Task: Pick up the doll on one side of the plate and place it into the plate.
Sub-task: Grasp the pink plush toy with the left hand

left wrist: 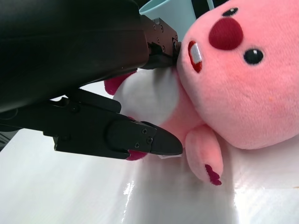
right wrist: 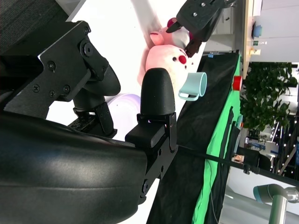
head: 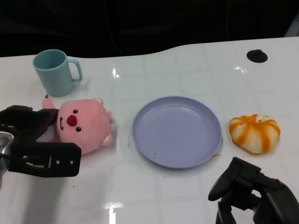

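Note:
The pink plush doll (head: 84, 126) lies on its side on the white table, left of the lavender plate (head: 177, 130). My left hand (head: 32, 144) is at the doll's body, with fingers behind it and the thumb in front. In the left wrist view the black fingers (left wrist: 140, 140) bracket the white belly of the doll (left wrist: 243, 79), and one fingertip presses at its neck. The doll rests on the table. My right hand (head: 252, 196) hovers low at the front right, holding nothing. The right wrist view shows the doll (right wrist: 168, 60), the left hand (right wrist: 201, 14) and the plate (right wrist: 121, 100) beyond my right hand (right wrist: 93, 116).
A teal mug (head: 53, 72) stands behind the doll at the back left. An orange-and-white striped bun toy (head: 254, 133) lies right of the plate. A black disc (head: 257, 56) sits near the far right edge of the table.

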### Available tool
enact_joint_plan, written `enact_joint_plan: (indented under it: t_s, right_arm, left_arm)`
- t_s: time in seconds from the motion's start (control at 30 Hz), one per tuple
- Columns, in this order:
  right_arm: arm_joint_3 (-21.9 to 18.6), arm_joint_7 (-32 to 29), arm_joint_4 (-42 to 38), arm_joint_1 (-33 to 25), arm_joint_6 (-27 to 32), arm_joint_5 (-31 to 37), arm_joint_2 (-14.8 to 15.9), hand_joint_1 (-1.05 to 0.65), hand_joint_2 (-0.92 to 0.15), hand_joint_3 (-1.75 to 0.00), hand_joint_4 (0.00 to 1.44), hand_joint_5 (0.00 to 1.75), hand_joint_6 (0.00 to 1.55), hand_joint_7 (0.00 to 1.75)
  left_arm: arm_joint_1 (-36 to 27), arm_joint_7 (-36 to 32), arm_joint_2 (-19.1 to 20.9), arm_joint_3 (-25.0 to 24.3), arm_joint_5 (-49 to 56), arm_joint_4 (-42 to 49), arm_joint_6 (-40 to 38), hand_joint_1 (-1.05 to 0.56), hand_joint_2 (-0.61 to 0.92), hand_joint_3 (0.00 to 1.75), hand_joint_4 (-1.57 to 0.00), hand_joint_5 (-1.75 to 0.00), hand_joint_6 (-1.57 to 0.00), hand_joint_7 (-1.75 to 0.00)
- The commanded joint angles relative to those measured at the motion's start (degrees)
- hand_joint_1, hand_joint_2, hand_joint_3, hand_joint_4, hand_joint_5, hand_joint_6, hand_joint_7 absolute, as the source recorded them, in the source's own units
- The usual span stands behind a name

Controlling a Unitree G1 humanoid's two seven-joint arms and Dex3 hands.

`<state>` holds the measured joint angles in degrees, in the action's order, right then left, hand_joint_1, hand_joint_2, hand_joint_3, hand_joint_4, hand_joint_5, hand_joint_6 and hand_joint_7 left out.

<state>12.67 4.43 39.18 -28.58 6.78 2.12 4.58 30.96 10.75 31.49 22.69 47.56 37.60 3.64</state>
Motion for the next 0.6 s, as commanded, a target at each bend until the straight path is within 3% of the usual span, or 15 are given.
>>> enact_joint_plan:
  t_s: [0.03, 0.17, 0.2, 0.27, 0.3, 0.33, 0.37, 0.43, 0.47, 0.6]
  right_arm:
    - [-0.5, 0.1, 0.3, -0.2, -0.2, -0.1, 0.5, 0.07, -0.43, -1.35, 0.72, 1.75, 0.63, 1.53]
    - [-0.6, 0.2, 0.4, -0.3, -0.2, 0.0, 0.5, 0.07, -0.43, -1.35, 0.72, 1.75, 0.63, 1.53]
    - [-0.6, 0.2, 0.4, -0.3, -0.2, 0.1, 0.6, 0.07, -0.43, -1.35, 0.72, 1.75, 0.63, 1.52]
    - [-0.6, 0.2, 0.5, -0.3, -0.1, 0.2, 0.6, 0.07, -0.43, -1.35, 0.71, 1.75, 0.63, 1.52]
    - [-0.6, 0.2, 0.5, -0.3, -0.1, 0.2, 0.6, 0.08, -0.43, -1.35, 0.71, 1.75, 0.63, 1.52]
    - [-0.6, 0.3, 0.4, -0.3, -0.2, 0.1, 0.5, 0.08, -0.42, -1.35, 0.71, 1.75, 0.63, 1.52]
    - [-0.6, 0.3, 0.4, -0.2, -0.1, 0.0, 0.5, 0.08, -0.42, -1.35, 0.71, 1.75, 0.63, 1.52]
    - [-0.5, 0.3, 0.3, -0.2, -0.3, 0.0, 0.5, 0.08, -0.42, -1.36, 0.72, 1.75, 0.63, 1.52]
    - [-0.5, 0.3, 0.3, -0.2, -0.4, 0.2, 0.5, 0.08, -0.42, -1.36, 0.72, 1.75, 0.63, 1.52]
    - [-0.4, 0.2, 0.4, -0.2, -0.1, 0.4, 0.5, 0.07, -0.42, -1.36, 0.72, 1.75, 0.63, 1.52]
  left_arm:
    - [0.4, -2.3, -1.9, 1.8, -1.0, 6.9, 1.3, -0.57, 0.92, 0.05, -0.27, -0.15, -0.28, -0.03]
    - [0.7, -5.9, -3.7, 1.2, -4.1, 11.4, 2.7, -0.34, 0.92, 0.03, -0.64, -0.13, -0.56, -0.04]
    - [0.7, -7.3, -3.8, 1.1, -4.8, 12.5, 4.0, -0.27, 0.92, 0.11, -0.84, -0.21, -0.72, -0.09]
    - [0.9, -9.3, -3.8, 1.3, -5.6, 14.4, 6.0, -0.20, 0.92, 0.16, -1.03, -0.35, -0.95, -0.10]
    - [1.1, -10.2, -3.7, 1.5, -5.8, 15.3, 6.8, -0.19, 0.92, 0.15, -1.06, -0.52, -1.10, -0.11]
    - [1.1, -11.8, -3.6, 1.7, -5.8, 16.0, 7.9, -0.16, 0.92, 0.16, -0.95, -1.00, -1.22, -0.18]
    - [1.2, -13.1, -3.5, 1.9, -5.8, 16.6, 8.8, -0.15, 0.92, 0.20, -0.85, -1.36, -1.10, -0.60]
    - [1.4, -15.2, -3.3, 2.1, -5.9, 17.4, 10.5, -0.15, 0.92, 0.31, -0.78, -1.66, -0.69, -1.45]
    - [1.5, -16.1, -3.2, 2.2, -5.9, 17.6, 10.9, -0.15, 0.92, 0.32, -0.78, -1.70, -0.62, -1.59]
    - [1.5, -21.6, -3.2, 2.2, -6.3, 17.7, 12.9, -0.19, 0.92, 0.29, -0.77, -1.74, -0.54, -1.69]
